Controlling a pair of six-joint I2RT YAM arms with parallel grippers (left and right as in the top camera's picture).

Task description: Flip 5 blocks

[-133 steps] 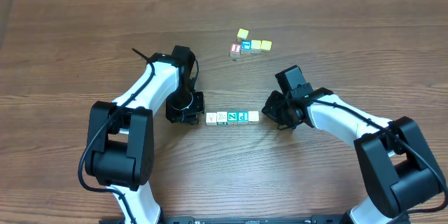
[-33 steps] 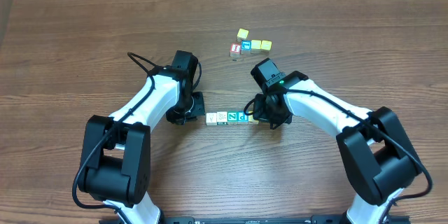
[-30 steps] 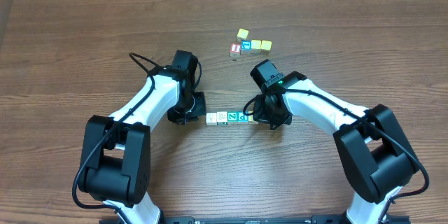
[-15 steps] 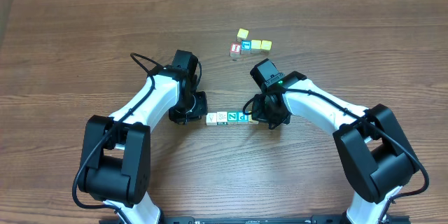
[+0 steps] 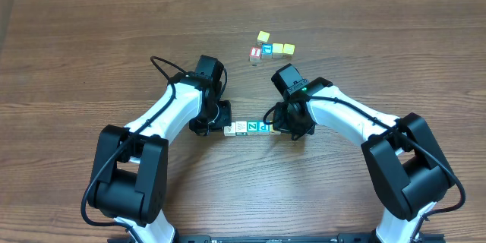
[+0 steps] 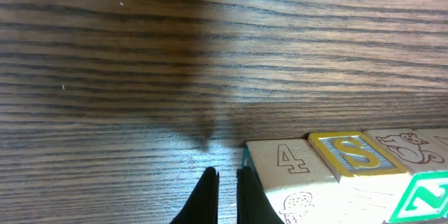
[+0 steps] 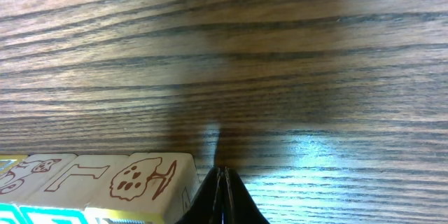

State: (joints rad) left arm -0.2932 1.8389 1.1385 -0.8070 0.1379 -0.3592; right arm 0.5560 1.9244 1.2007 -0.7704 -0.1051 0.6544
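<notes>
Near the middle of the table [image 5: 76,38], a little toward the near edge: the five blocks [image 5: 250,127], in one straight row from left to right, side against side. From the left, two whitish ones, then the green block with white Z [image 5: 252,127], then the teal block [image 5: 263,127]. Last one mostly hidden under the right arm.

At the left end of the row, low over the wood, the left gripper [image 5: 219,124]: closed, with nothing held. In the left wrist view, only a thin slit between its fingertips [image 6: 208,192], and one of them just beside the end block marked 4 [image 6: 283,159]. Touching or not, cannot tell.

At the right end, the right gripper [image 5: 282,127]: closed completely as well, and empty. In the right wrist view, its fingertips [image 7: 218,189] pressed together, just beside the end block with a brown drawing [image 7: 143,178].

Farther, toward the far edge and well apart from the row: a small group of loose cubes. Red-faced cube [image 5: 256,52] and blue-faced cube [image 5: 266,49] touching, two yellow cubes [image 5: 283,48] at their right, and a single yellow cube [image 5: 263,36] just behind.
</notes>
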